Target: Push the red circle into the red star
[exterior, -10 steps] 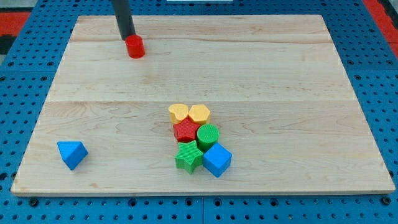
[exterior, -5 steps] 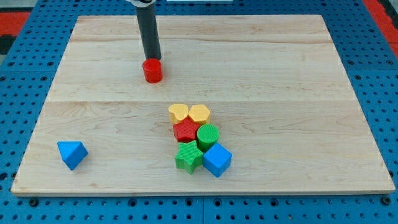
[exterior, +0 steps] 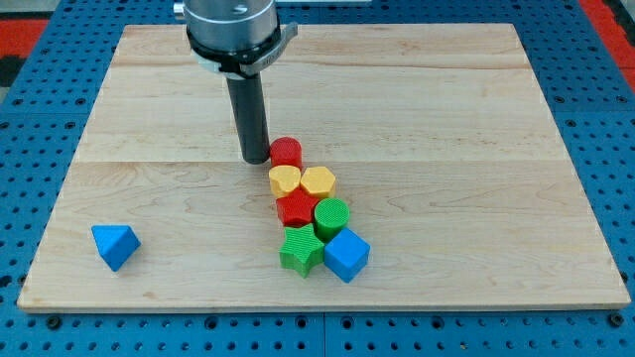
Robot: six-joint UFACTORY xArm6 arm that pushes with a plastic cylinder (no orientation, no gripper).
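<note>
The red circle (exterior: 287,153) stands near the board's middle, touching the top of the left yellow block (exterior: 285,179). The red star (exterior: 297,208) lies just below the two yellow blocks, in the cluster. My tip (exterior: 256,159) rests on the board right at the red circle's left side, touching or nearly touching it. The dark rod rises from the tip to the arm's metal flange at the view's top.
The cluster also holds a yellow hexagon (exterior: 318,181), a green circle (exterior: 332,213), a green star (exterior: 301,250) and a blue cube (exterior: 346,255). A blue triangle (exterior: 114,244) sits alone at the lower left of the wooden board (exterior: 476,119).
My tip has pushed the red circle from the upper left down and to the right, until it reached the yellow blocks. The cluster has not visibly shifted.
</note>
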